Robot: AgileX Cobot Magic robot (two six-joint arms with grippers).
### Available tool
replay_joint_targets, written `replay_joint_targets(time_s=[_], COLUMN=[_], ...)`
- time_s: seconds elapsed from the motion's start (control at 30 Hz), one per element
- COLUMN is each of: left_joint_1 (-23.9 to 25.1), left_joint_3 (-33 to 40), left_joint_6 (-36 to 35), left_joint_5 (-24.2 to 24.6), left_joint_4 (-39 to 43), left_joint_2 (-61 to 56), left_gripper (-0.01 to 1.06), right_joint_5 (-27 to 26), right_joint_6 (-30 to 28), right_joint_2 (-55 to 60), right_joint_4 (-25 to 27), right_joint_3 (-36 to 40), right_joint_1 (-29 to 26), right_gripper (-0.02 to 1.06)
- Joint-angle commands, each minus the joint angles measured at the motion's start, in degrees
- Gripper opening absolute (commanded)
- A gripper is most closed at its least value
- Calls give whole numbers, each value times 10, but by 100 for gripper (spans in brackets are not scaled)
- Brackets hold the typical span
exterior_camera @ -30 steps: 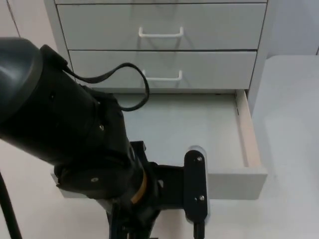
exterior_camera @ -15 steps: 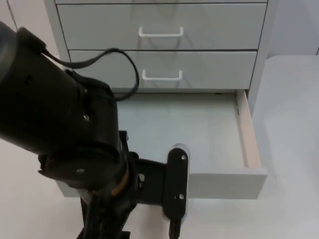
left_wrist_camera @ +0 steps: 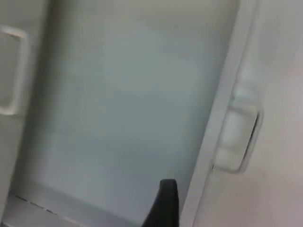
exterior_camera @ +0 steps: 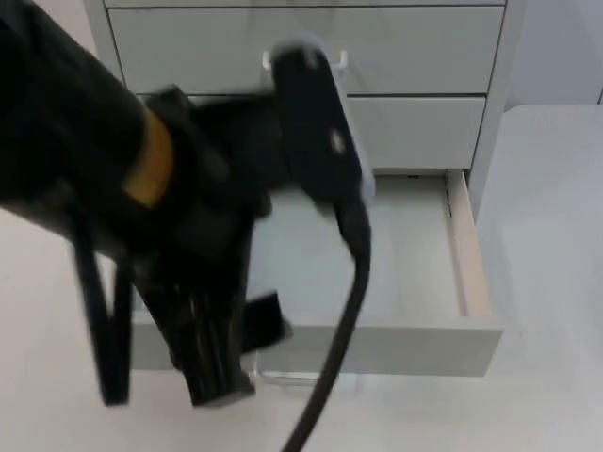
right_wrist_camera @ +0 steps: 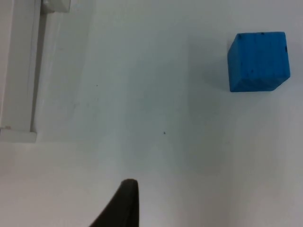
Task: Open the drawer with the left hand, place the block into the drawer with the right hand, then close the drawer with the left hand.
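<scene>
One blue block [right_wrist_camera: 258,61], three drawers [exterior_camera: 396,273], one pulled open.

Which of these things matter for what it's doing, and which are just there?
For the job:
drawer, pulled open
blue block, on the table
left gripper, at the drawer's front
right gripper, over the table

Just there:
two shut upper drawers

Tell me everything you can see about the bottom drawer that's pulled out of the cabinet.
The bottom drawer is pale grey, with smooth painted-looking panels and a tan inner edge along its right side wall. It stands pulled well out from the cabinet, below two shut drawers with white handles. Its floor looks bare, no block inside. A pale handle sits on its front panel. The left gripper hangs at the front panel's left part; whether it touches cannot be told.
</scene>
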State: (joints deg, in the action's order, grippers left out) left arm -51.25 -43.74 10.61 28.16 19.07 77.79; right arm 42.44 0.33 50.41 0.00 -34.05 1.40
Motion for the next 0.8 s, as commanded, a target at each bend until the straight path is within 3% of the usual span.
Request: replay_joint_targets(time_s=[0.0, 0.3, 0.53, 0.77], left_joint_1=[4, 62, 120, 231], left_joint_3=[-1, -1, 0, 0], left_joint_6=[-7, -139, -184, -292], left_joint_5=[12, 36, 76, 135], left_joint_4=[-57, -87, -61, 21], left_joint_2=[-53, -214, -299, -382], left_gripper=[76, 76, 76, 76], right_joint_5=[-3, 1, 2, 10], right_joint_6=[1, 1, 1, 1], right_joint_2=[0, 0, 0, 0], right_joint_4=[0, 0, 0, 0], right_joint_3=[-2, -2, -2, -2], right_joint_1=[0, 0, 0, 0], right_gripper=[105, 105, 105, 105])
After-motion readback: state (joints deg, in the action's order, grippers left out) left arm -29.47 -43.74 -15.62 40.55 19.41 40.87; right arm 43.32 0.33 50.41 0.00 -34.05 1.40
